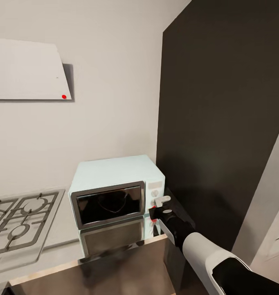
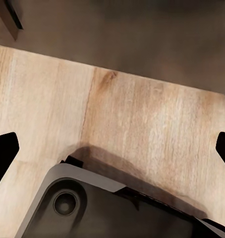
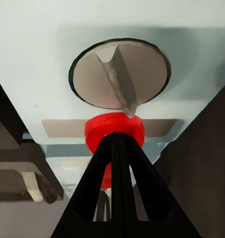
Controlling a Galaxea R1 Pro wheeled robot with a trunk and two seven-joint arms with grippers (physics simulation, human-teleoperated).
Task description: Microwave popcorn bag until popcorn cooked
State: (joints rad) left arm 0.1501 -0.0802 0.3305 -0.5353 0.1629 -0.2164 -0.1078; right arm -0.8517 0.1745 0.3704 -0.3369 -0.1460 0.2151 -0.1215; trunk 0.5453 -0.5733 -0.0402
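Fingers of the right arm (image 1: 160,209) are pressed together into a single dark wedge, as the right wrist view shows, with nothing held between them; their joined tip (image 3: 117,148) sits right against a round red light (image 3: 115,130) on the white side panel of the microwave (image 1: 115,192). That closed, pointed shape looks deliberate: a narrow tip suits poking a small control better than spread fingers would, so my reading is that the arm is working the controls to start the heating rather than grasping anything. Just past the tip, further along the panel, is a round knob (image 3: 120,74) with a raised ridge across it, close to the red light but not touched by the fingers.

Beside the fingers, the microwave's dark glass door (image 1: 110,205) is shut, and a faint outline shows behind it; whether that is the popcorn bag I cannot tell. The microwave stands on the tabletop (image 1: 61,235), with a gas hob (image 1: 21,225) further off on its far side from the fingers and a tall black cabinet (image 1: 221,123) on their near side.

Fingers of the left arm (image 2: 112,148) are spread wide, their dark tips at opposite edges of the left wrist view, empty, pointing down at the light wood floor (image 2: 142,114) and the robot's own base (image 2: 92,208).
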